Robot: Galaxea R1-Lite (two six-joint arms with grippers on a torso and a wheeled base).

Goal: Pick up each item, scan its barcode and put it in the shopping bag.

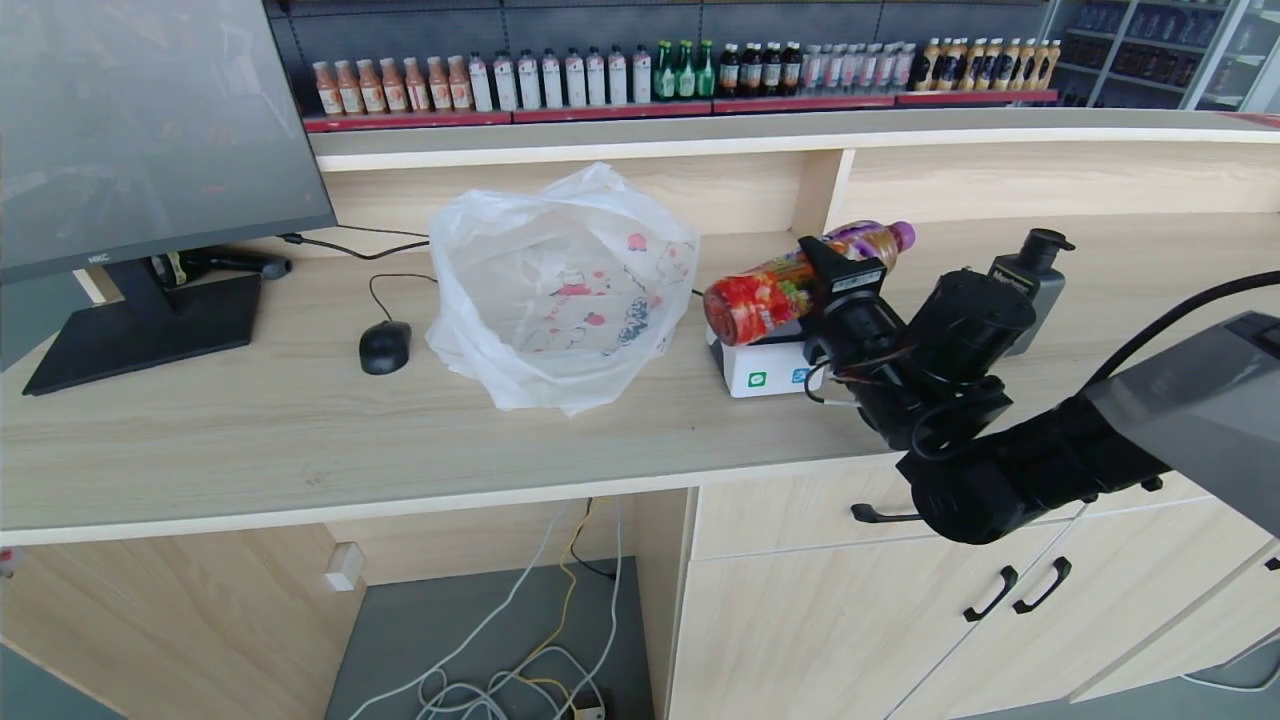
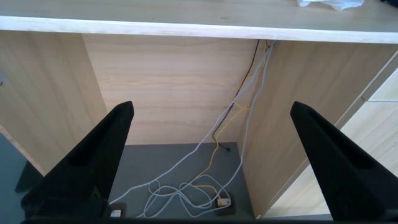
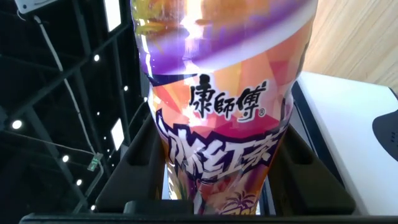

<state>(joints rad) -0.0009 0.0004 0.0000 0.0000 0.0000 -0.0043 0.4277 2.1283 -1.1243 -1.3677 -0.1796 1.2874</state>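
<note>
So the right gripper's fingers are clamped around a drink bottle, holding it sideways right over the white scanner. The shopping bag sits open just left of the scanner. The left gripper hangs with fingers spread wide, at about counter-top height, facing cables under the counter.

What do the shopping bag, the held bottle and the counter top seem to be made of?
The shopping bag looks like thin plastic film: translucent white, crumpled, with a faint print. The bottle is probably clear plastic under a glossy coloured wrap, with a purple cap. The counter shows pale matte wood grain; whether it is solid wood or laminate, I cannot tell.
</note>
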